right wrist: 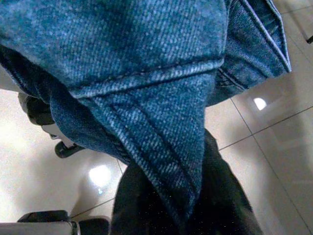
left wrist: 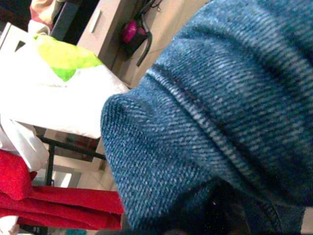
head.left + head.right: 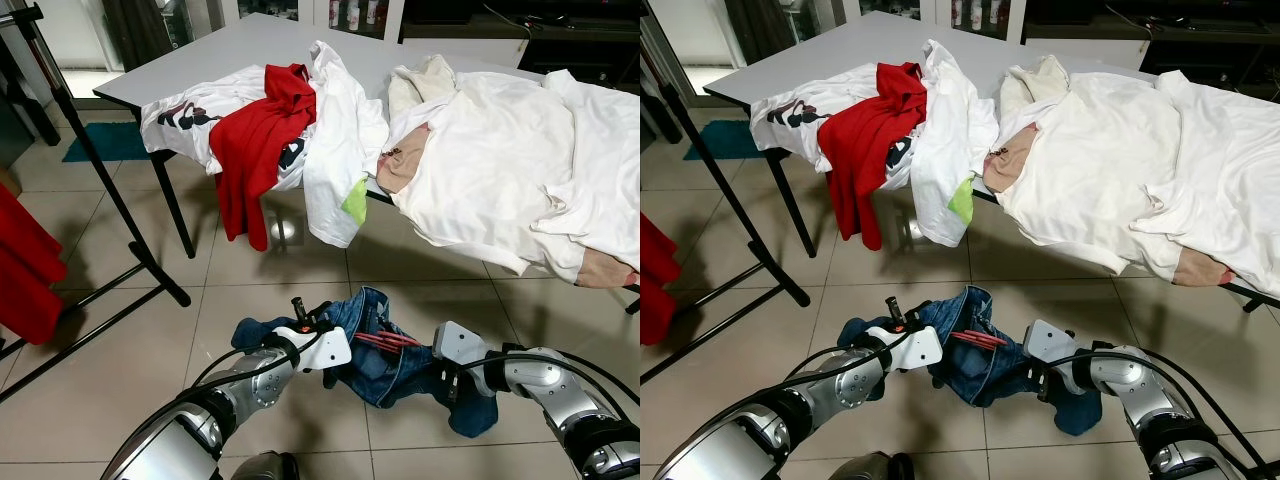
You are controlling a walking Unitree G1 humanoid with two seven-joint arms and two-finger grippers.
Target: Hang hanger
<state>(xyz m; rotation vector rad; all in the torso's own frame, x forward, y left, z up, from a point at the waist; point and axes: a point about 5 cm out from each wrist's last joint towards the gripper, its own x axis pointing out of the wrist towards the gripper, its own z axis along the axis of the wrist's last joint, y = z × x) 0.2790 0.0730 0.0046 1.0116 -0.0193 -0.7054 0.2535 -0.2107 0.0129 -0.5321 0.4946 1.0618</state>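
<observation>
A blue denim garment (image 3: 375,355) hangs well above the tiled floor, stretched between my two grippers. A red hanger (image 3: 388,340) lies in its folds at the top. My left gripper (image 3: 330,376) is shut on the garment's left edge and my right gripper (image 3: 448,385) is shut on its right side; the cloth buries most of the fingers. Denim weave (image 2: 220,112) sits close up in the left wrist view. A denim seam (image 1: 146,78) drapes over a dark finger in the right wrist view.
A black clothes rack (image 3: 100,180) stands at the left with red garments (image 3: 25,270) hanging on it. Ahead, a grey table (image 3: 230,45) carries a red shirt (image 3: 260,140) and several white clothes (image 3: 500,160) that droop over its front edge.
</observation>
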